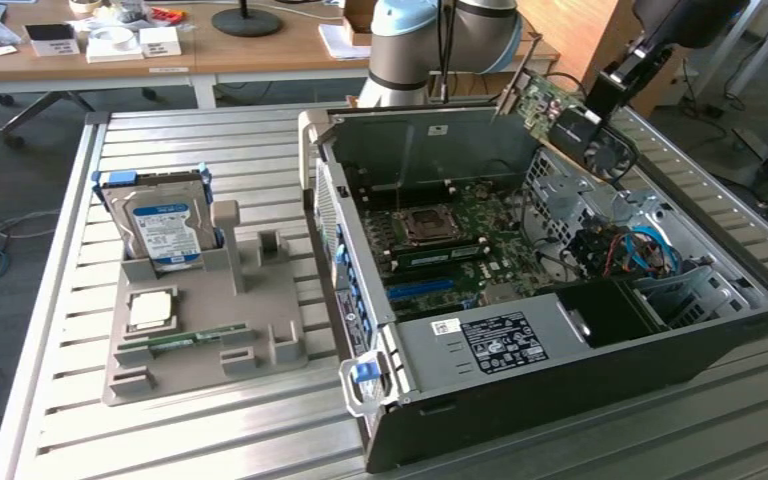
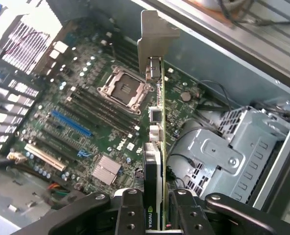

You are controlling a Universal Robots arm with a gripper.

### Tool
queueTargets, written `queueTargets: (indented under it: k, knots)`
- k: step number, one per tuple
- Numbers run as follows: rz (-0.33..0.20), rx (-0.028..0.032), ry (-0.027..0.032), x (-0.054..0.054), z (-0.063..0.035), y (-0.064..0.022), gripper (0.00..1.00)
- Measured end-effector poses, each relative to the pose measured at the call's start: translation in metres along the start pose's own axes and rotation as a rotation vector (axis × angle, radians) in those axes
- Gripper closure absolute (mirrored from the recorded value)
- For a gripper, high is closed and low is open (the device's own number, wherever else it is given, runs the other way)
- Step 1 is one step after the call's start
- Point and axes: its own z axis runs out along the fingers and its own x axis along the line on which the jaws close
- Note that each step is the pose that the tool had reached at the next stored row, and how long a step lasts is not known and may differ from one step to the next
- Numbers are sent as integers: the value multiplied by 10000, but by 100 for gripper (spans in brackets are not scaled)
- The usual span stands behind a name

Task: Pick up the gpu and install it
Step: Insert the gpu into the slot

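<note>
1. Wrist view: the claw point(image 2: 157, 218) is clenched on the gpu point(image 2: 156, 122), with its fingers point(image 2: 130, 215) pressing both faces at one end. The card is seen edge-on with its metal bracket farthest from the claw, apparently so it can be lined up with a slot on the motherboard point(image 2: 86, 112) below. It is not seated.
2. Exterior view: the gpu is held aloft and tilted over the far edge of the open computer case point(image 1: 558, 400). The case rests on the bench point(image 1: 224, 140) toward the exterior view's right. The parts holder point(image 1: 224, 300) by the opposite edge props the hard drive point(image 1: 157, 225) upright.
</note>
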Motion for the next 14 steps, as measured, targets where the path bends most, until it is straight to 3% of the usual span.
queueTargets:
  k: [14]
  knots:
    - [-2405, -56, 450, 0, 7, -1, 73]
